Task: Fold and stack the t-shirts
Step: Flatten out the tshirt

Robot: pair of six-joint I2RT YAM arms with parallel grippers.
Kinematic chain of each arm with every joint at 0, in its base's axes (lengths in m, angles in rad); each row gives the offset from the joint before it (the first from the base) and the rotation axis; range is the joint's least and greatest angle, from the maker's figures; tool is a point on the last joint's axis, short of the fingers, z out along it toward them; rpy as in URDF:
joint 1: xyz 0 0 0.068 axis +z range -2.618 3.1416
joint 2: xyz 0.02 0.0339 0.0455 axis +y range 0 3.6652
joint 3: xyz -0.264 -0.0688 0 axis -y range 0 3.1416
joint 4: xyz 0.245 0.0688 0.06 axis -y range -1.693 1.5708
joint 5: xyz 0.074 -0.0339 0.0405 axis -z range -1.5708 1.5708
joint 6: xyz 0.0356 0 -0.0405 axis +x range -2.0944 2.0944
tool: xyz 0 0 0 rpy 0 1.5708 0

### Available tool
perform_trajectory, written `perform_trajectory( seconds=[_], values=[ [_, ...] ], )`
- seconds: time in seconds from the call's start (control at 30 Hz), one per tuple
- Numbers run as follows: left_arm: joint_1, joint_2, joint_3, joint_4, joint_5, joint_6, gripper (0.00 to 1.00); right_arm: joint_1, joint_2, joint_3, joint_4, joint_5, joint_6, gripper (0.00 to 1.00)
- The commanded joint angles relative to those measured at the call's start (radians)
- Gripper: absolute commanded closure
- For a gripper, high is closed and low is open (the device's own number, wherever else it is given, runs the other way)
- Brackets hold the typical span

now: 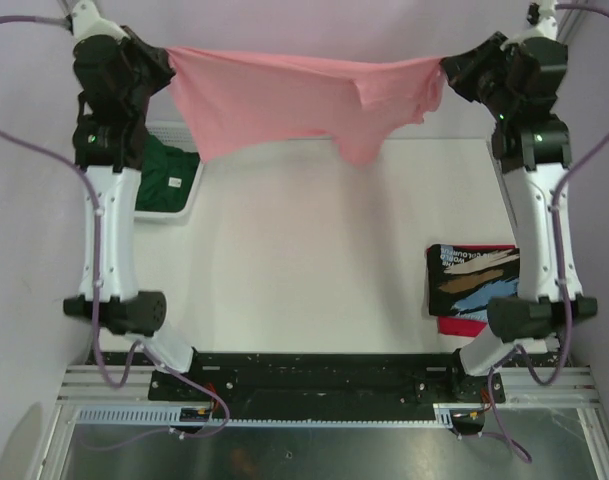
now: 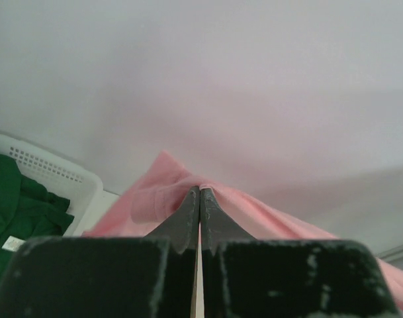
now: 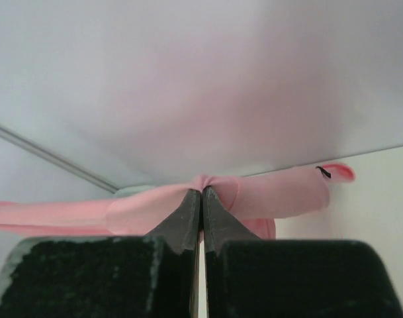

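Hanging stretched — plain salmon-pink t-shirt [image 1: 284,100], rumpled

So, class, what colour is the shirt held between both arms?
The shirt is plain salmon pink, clearest in the top external view.

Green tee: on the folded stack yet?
No, the green tee lies crumpled in the white basket at far left, away from the black printed tee.
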Motion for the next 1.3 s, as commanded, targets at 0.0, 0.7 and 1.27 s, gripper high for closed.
perform_trajectory(
  seconds=[0.0,0.7,1.27],
  values=[
    [0.006,-0.245,-0.16,0.053,0.021,0.034,1.0,-0.005,-0.212,-0.164,0.109,-0.002,0.01,1.0],
    [0.006,-0.774,-0.867,0.082,-0.056,0.057,1.0,-0.004,-0.657,-0.608,0.002,-0.073,0.029,1.0],
    [0.03,0.252,-0.602,0.376,0.104,0.027,0.55,-0.008,0.489,-0.152,0.14,-0.14,-0.003,0.57]
  ],
)
